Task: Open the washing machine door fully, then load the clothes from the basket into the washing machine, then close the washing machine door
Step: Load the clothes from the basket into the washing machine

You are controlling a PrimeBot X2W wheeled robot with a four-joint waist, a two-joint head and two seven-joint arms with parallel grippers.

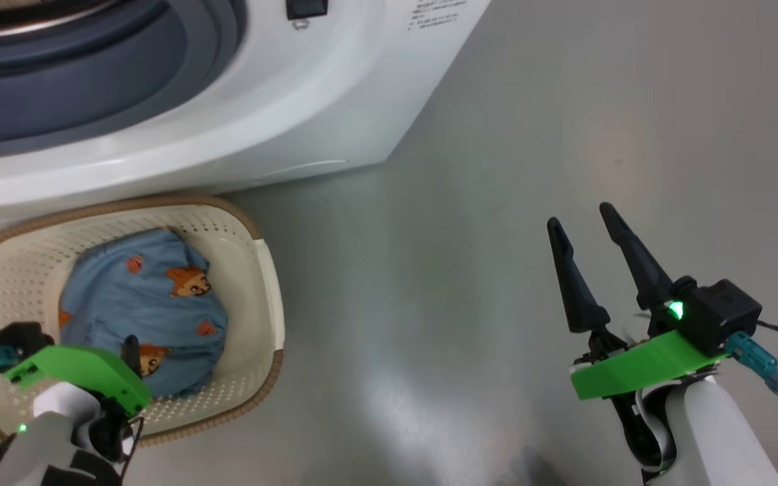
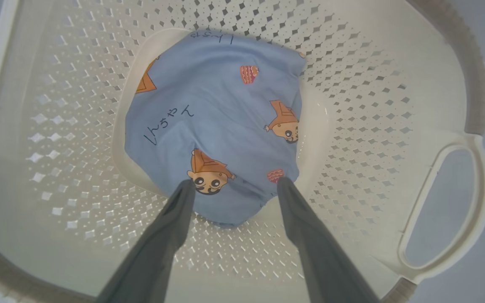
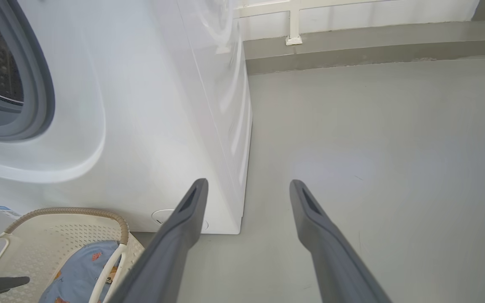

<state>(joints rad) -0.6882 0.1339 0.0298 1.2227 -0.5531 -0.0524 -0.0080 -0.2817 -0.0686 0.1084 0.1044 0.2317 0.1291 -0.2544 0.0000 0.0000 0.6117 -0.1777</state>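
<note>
Grey floor, kerb and white frame
From my station I see a smooth grey floor with a soft sheen and pale patches of reflected light. In the right wrist view it runs back to a low grey kerb, darker along its lower face. On top of the kerb a white frame stands, one upright post set on a small foot.

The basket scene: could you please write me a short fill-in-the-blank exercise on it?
The clothes in the basket are light ____.
The left gripper, above the clothes, has its jaws ____.
The right gripper, over the floor, holds ____.
Missing words: blue; open; nothing.
</note>
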